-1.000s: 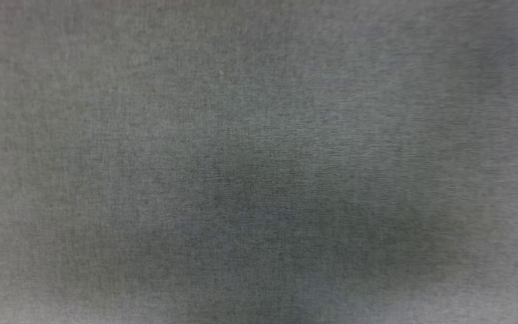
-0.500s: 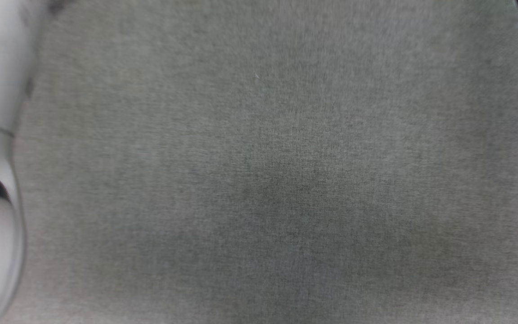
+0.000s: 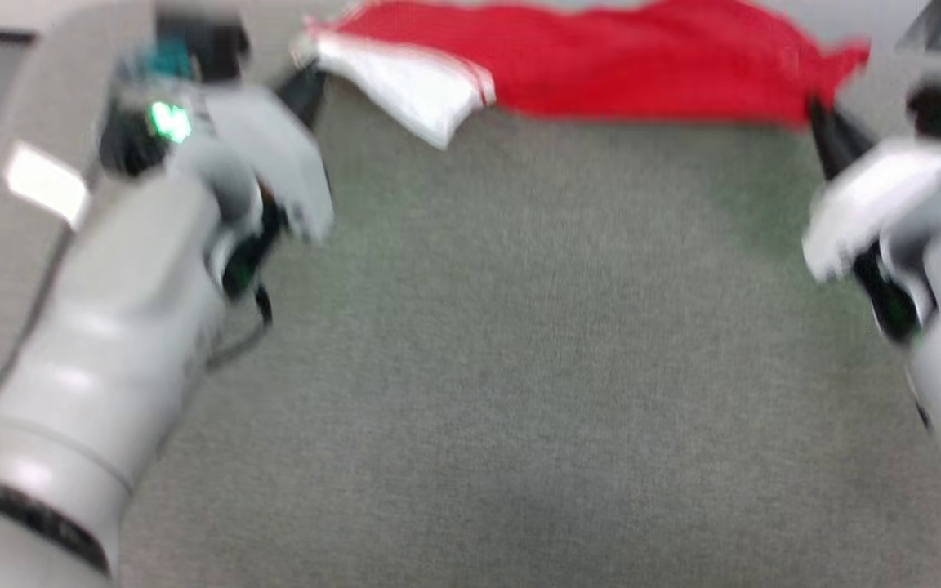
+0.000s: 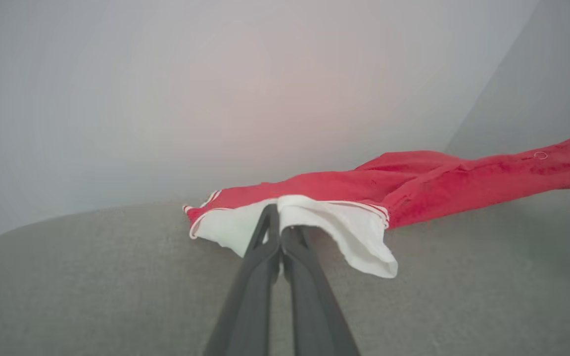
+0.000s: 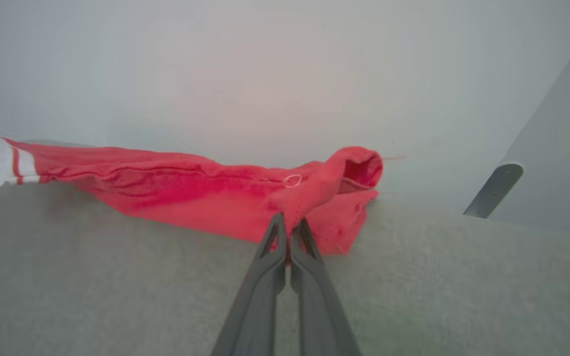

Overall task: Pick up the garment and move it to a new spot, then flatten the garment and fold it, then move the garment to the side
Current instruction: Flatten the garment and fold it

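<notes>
Head view is pretty smeared. The left gripper (image 4: 279,223) is clamped on the white sleeve (image 4: 354,237) of the garment (image 3: 617,65), which stretches across the far side of the grey fabric surface (image 3: 519,367), with its top cut off by the frame. The right gripper (image 5: 289,223) pinches the bunched red end. It's too crumpled to read the front.

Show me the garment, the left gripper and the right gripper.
garment (image 3: 642,73), head view, middle of its red body.
left gripper (image 4: 280,221), left wrist view, between its tips, shut on the garment.
right gripper (image 5: 291,221), right wrist view, between its tips, shut on the garment.
</notes>
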